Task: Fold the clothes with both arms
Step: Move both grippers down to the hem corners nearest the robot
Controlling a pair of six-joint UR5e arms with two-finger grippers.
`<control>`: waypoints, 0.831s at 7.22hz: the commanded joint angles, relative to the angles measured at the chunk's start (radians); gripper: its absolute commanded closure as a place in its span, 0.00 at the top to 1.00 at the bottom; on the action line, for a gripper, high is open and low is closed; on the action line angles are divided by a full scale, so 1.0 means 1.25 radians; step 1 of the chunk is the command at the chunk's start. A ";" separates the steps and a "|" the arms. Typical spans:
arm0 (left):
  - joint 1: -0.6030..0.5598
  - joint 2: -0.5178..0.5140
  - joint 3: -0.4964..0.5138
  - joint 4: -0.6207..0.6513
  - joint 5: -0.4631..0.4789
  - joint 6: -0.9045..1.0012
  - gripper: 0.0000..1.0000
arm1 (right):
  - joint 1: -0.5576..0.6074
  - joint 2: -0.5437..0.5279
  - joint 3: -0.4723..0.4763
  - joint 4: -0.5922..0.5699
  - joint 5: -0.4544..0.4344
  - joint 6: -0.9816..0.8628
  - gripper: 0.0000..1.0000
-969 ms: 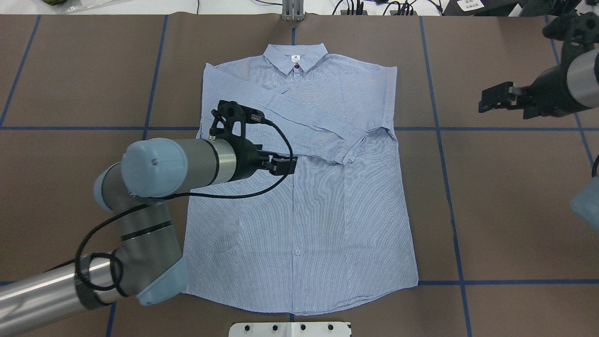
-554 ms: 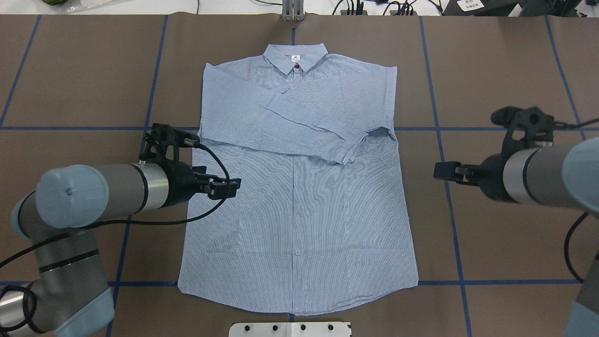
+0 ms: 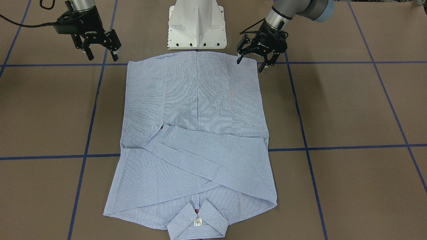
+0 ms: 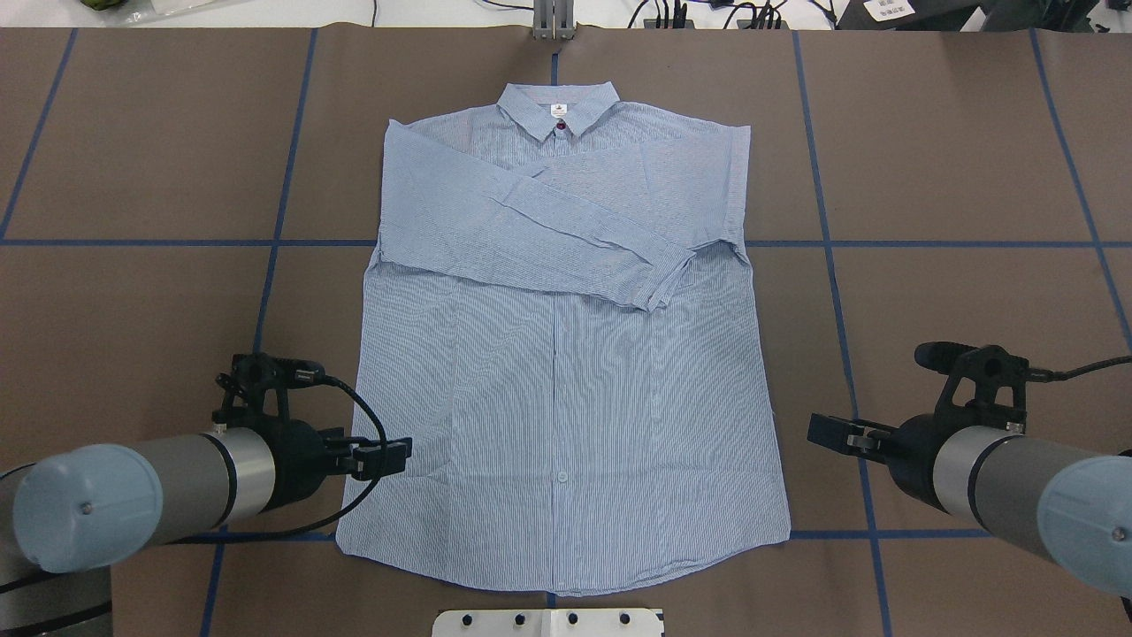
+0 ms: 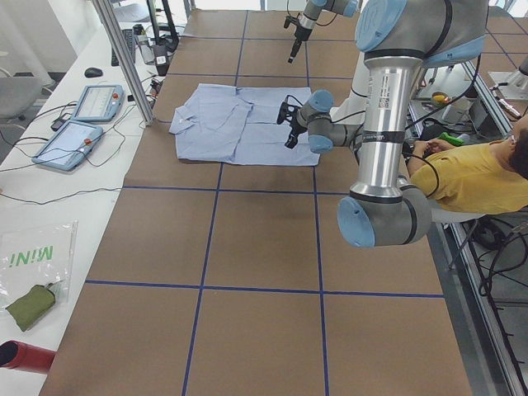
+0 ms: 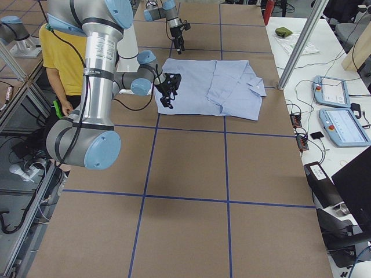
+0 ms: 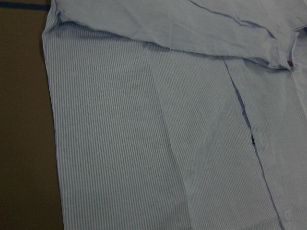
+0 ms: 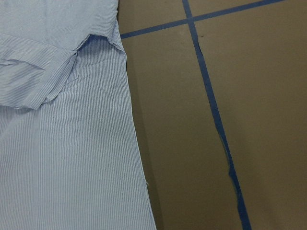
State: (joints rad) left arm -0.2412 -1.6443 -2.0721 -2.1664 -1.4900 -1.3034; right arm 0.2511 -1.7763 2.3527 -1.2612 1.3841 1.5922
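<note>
The light blue striped shirt (image 4: 566, 372) lies flat and face up on the brown table, collar (image 4: 557, 108) at the far side and both sleeves folded across the chest. My left gripper (image 4: 382, 458) hovers open over the shirt's lower left edge near the hem, seen in the front view as the left gripper (image 3: 249, 65) with nothing between its fingers. My right gripper (image 4: 829, 432) hangs open over bare table just off the shirt's lower right edge, and in the front view the right gripper (image 3: 102, 56) is also empty. The left wrist view shows the shirt front (image 7: 168, 124); the right wrist view shows its side edge (image 8: 72, 143).
Blue tape lines (image 4: 831, 265) grid the brown table. The white pedestal base (image 3: 196, 23) stands at the near hem. A person in a yellow top (image 5: 470, 177) sits beside the robot. Control tablets (image 5: 82, 124) lie on the white side bench beyond the collar.
Both arms have drawn back toward the hem. The left gripper left the shirt's middle for its lower left edge; the right came in from the far right to the lower right side.
</note>
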 commanded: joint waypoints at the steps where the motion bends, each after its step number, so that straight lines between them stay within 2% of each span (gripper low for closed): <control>1: 0.057 -0.006 -0.011 0.160 0.016 -0.097 1.00 | -0.023 -0.010 -0.001 0.010 -0.025 0.012 1.00; 4: 0.090 -0.005 -0.002 0.186 0.014 -0.143 0.98 | -0.036 -0.010 -0.001 0.010 -0.035 0.014 1.00; 6: 0.095 -0.005 0.005 0.186 0.015 -0.154 0.85 | -0.040 -0.009 -0.002 0.010 -0.038 0.014 1.00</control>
State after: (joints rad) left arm -0.1298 -1.6506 -2.0727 -1.9354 -1.4715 -1.4825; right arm 0.2044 -1.7884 2.3506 -1.2480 1.3386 1.6091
